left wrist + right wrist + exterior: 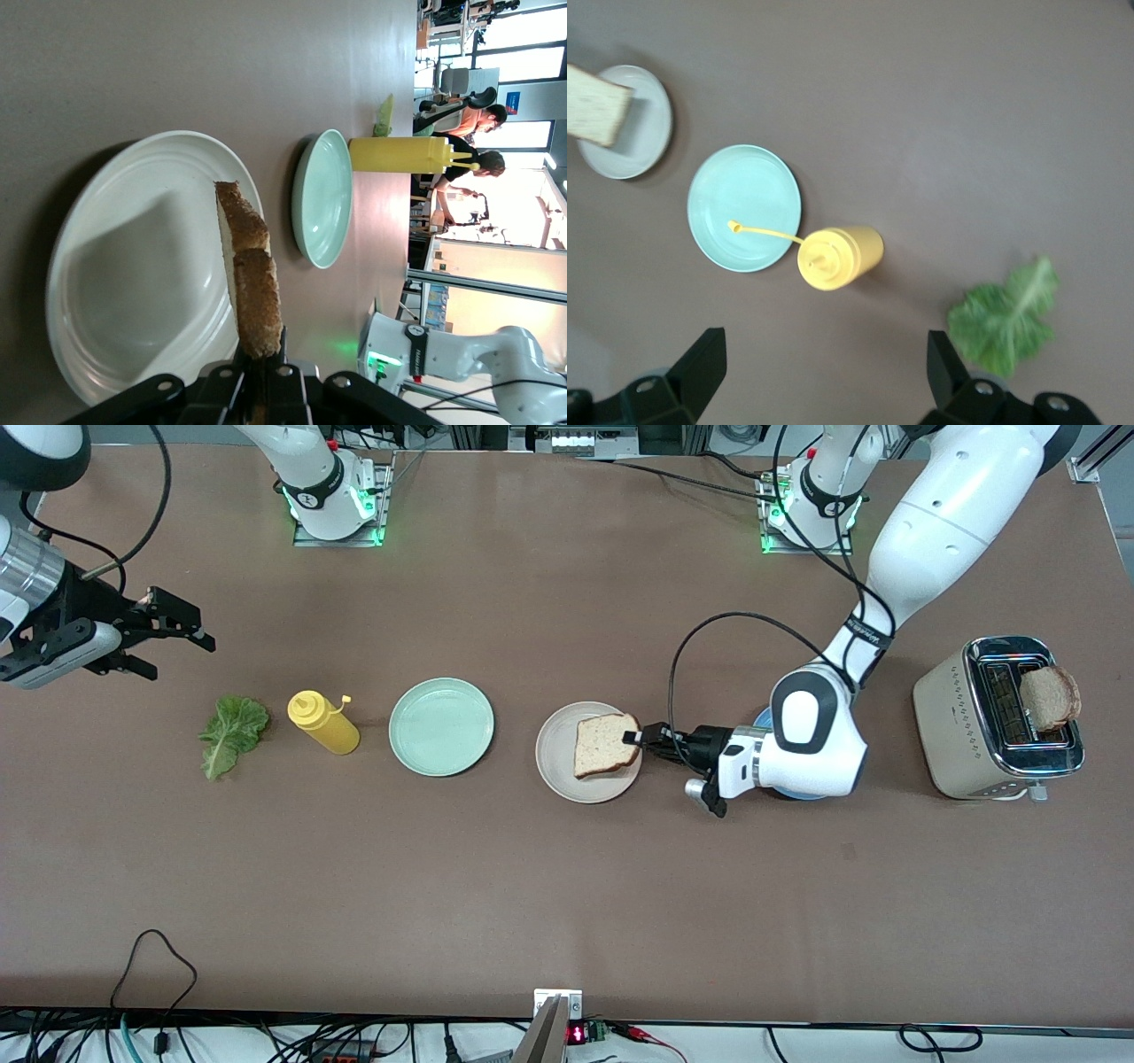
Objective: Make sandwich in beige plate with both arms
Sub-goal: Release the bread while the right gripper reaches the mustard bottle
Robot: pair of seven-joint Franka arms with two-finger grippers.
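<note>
A: Where is the bread slice (604, 744)?

B: Clamped at one edge in the left gripper (634, 738), held over the beige plate (558, 766). A second slice (1049, 698) stands in the toaster (966, 726), toward the left arm's end of the worktop (567, 886) from the plate.

A: Right gripper (193, 627)?

B: Fingers apart, holding nothing, hanging in the air near the lettuce leaf (232, 732). A yellow bottle (322, 722) and a mint-green plate (441, 726) lie between leaf and beige plate.
</note>
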